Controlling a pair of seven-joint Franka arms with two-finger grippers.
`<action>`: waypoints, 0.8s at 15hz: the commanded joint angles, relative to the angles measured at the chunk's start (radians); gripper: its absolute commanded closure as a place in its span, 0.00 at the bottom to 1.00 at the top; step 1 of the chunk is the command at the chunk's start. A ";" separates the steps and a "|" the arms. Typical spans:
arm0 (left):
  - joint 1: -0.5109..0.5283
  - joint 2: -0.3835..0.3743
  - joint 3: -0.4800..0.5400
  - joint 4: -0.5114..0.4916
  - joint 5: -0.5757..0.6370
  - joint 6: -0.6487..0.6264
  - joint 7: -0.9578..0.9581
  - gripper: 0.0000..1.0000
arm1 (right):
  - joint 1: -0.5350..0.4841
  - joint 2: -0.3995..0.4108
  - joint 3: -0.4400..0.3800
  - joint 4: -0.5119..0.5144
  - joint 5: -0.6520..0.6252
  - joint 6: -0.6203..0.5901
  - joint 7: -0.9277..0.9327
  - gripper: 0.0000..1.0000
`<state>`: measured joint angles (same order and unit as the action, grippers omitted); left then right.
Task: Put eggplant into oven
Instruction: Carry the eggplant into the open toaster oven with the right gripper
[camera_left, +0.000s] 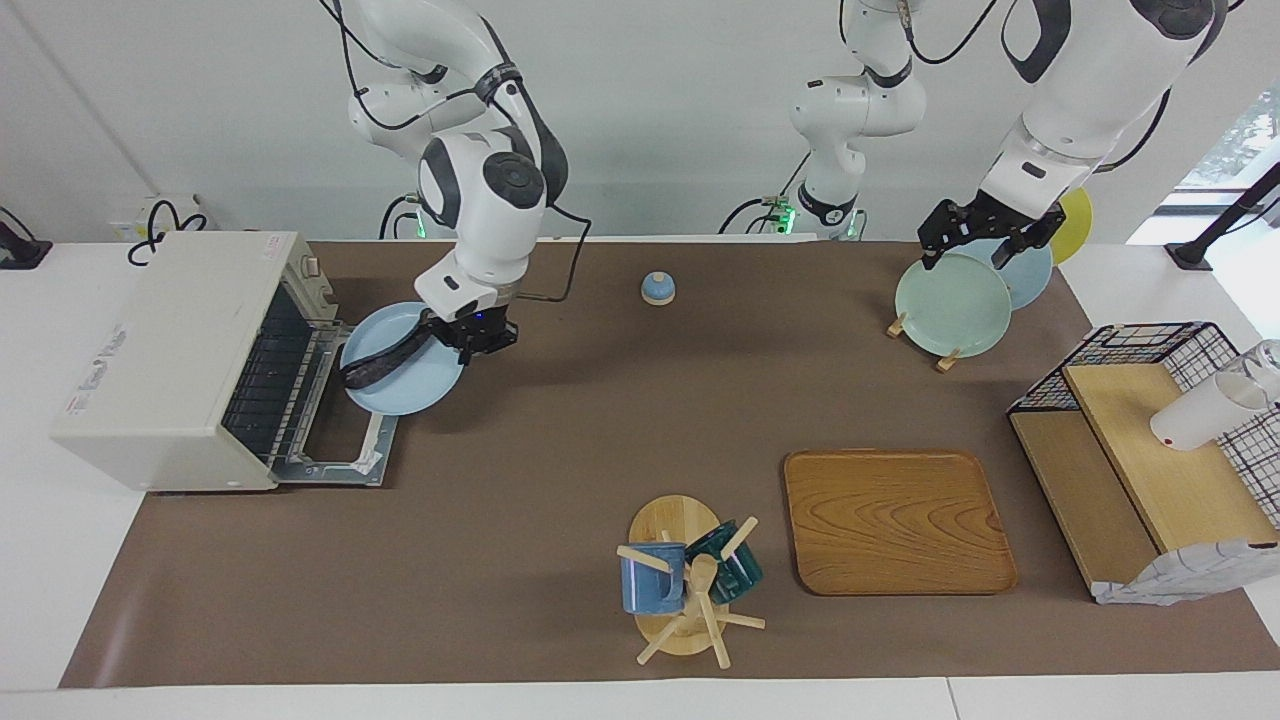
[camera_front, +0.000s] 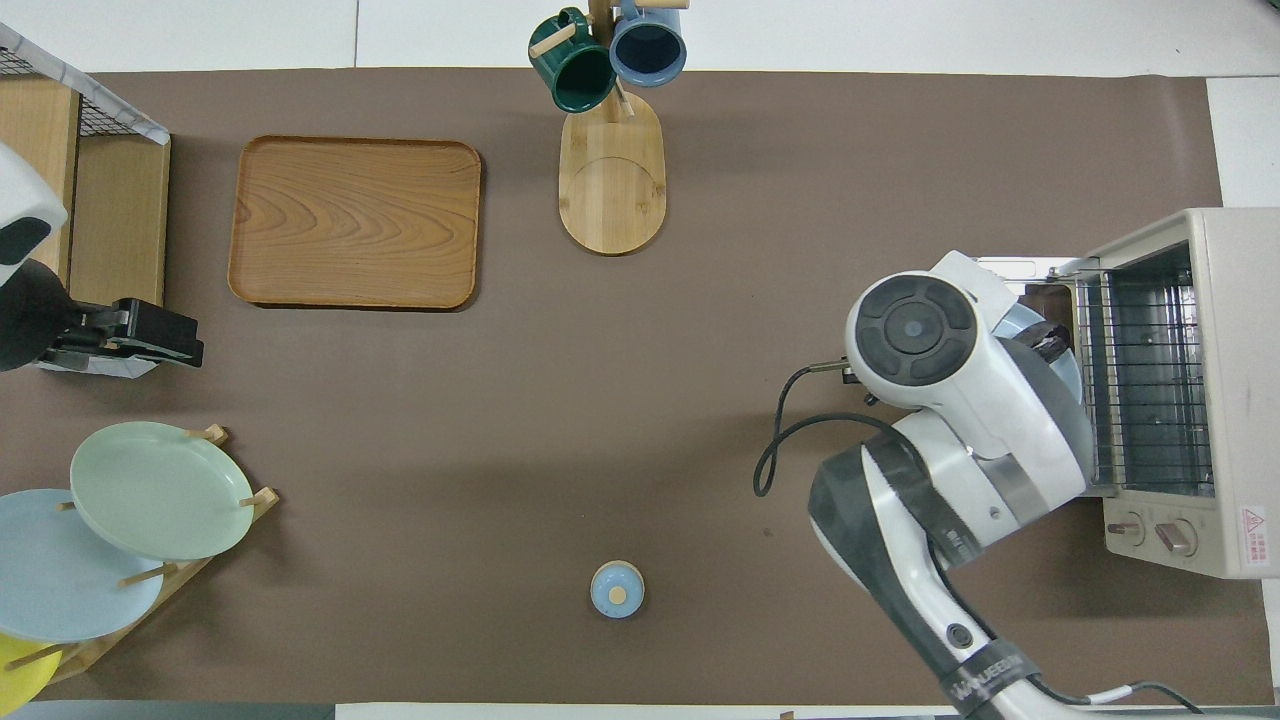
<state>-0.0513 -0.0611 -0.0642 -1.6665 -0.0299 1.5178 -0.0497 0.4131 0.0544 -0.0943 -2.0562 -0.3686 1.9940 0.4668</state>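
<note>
The eggplant (camera_left: 384, 363) lies on a light blue plate (camera_left: 410, 392). My right gripper (camera_left: 470, 338) is shut on the plate's rim and holds it, tilted, over the oven's dropped-down door (camera_left: 335, 462), in front of the open cream-white oven (camera_left: 170, 350). The eggplant's end points at the oven's dark rack. In the overhead view my right arm hides the gripper; only a bit of the plate (camera_front: 1076, 372) and the eggplant's tip (camera_front: 1050, 347) show beside the oven (camera_front: 1225, 400). My left gripper (camera_left: 975, 250) waits, open and empty, over the table beside the plate rack.
A rack holds a green plate (camera_left: 950, 305), a blue one and a yellow one. A small blue knobbed lid (camera_left: 657, 288) lies near the robots. A wooden tray (camera_left: 895, 520), a mug tree (camera_left: 690, 585) and a wire-basket shelf (camera_left: 1150, 450) with a white cup stand farther out.
</note>
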 joint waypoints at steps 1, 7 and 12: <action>-0.012 0.012 0.012 0.025 -0.013 -0.011 -0.007 0.00 | -0.063 -0.025 0.012 -0.039 -0.021 0.051 -0.082 1.00; -0.012 0.009 0.012 0.019 -0.012 -0.011 -0.001 0.00 | -0.183 -0.031 0.013 -0.042 -0.023 0.062 -0.261 1.00; -0.002 0.009 0.003 0.022 -0.012 -0.011 -0.009 0.00 | -0.282 -0.068 0.015 -0.090 -0.006 0.077 -0.369 1.00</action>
<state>-0.0512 -0.0610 -0.0634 -1.6665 -0.0313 1.5178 -0.0501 0.1742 0.0320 -0.0943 -2.0857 -0.3728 2.0435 0.1343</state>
